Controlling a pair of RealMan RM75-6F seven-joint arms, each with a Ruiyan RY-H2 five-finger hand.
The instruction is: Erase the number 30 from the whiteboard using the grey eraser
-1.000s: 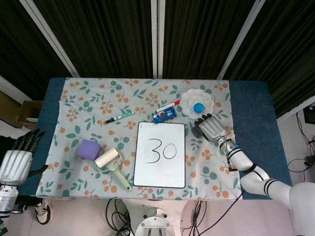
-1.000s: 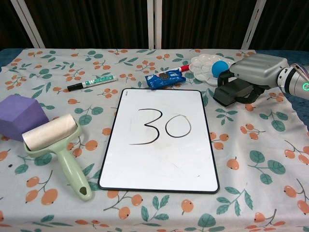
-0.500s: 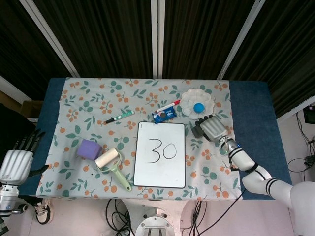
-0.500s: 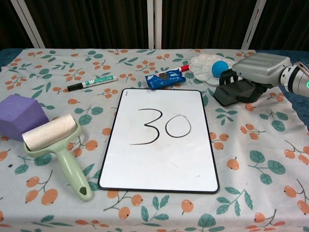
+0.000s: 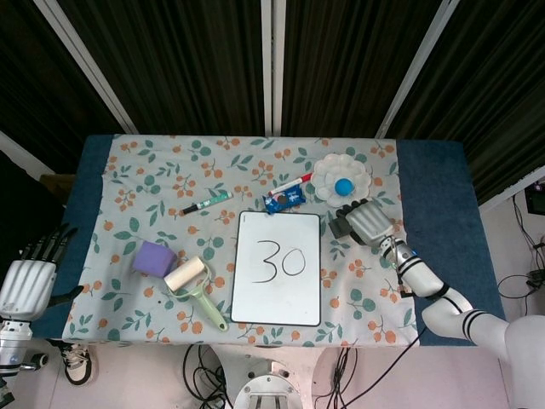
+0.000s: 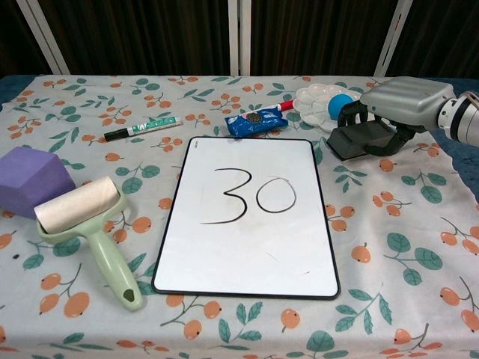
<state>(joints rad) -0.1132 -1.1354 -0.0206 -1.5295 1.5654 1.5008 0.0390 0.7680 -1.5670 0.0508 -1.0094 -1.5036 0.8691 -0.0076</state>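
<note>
Whiteboard [image 6: 248, 217] flat at the middle of the table, black-framed, "30" in dark marker on its upper half. Just off its upper right corner the right hand [image 6: 395, 108] has its fingers curled down over the grey eraser [image 6: 359, 142] — a dark wedge-shaped block gripped beneath the silver palm, low over the cloth; whether it touches the cloth I cannot tell.

Head view alone shows the left hand [image 5: 30, 277], off the table's left edge, fingers spread and holding nothing; the chest view never catches it. Chest view gives the close detail instead: the eraser's flat face and the hand's black fingers around it.

Floral cloth [image 6: 419, 247] with orange fruit and green leaves covers a blue table [image 5: 434, 187], dark slatted panels behind.

Behind the board lie a blue packet [image 6: 256, 121], a red marker [image 6: 285, 105] and a white flower-shaped palette [image 6: 314, 99] with a blue ball [image 6: 340, 105] in it. To the left — a green-barrelled marker [image 6: 142, 129], a purple faceted block [image 6: 28, 179], and a pale green lint roller [image 6: 90, 224] with a paper roll.
</note>
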